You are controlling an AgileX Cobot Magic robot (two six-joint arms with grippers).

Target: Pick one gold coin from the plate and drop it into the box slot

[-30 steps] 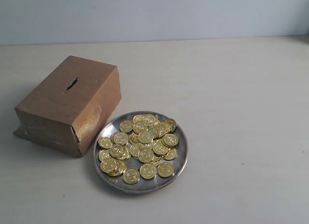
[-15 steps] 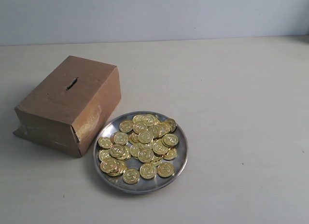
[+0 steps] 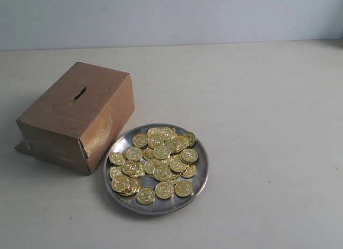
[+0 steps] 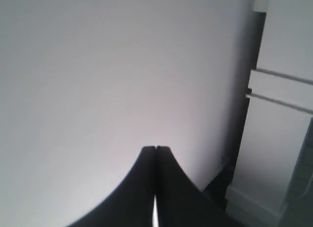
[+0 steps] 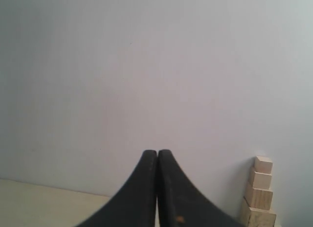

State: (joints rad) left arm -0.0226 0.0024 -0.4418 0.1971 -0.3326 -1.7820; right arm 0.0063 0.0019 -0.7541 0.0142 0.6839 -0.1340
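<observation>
In the exterior view a round silver plate [image 3: 199, 176] lies on the pale table, piled with several gold coins [image 3: 155, 160]. Touching its left side stands the brown cardboard box [image 3: 59, 120], its short dark slot [image 3: 80, 92] on the top face. Neither arm appears in that view. My left gripper [image 4: 156, 147] is shut with nothing between its black fingers and faces a blank pale wall. My right gripper [image 5: 157, 151] is also shut and empty, pointing at a pale wall above the table edge. Plate, coins and box are out of both wrist views.
A white cabinet or frame [image 4: 279, 119] stands beside the wall in the left wrist view. A small stack of wooden blocks [image 5: 259, 192] sits at the wall in the right wrist view. Bare tabletop [image 3: 268, 125] lies right of the plate.
</observation>
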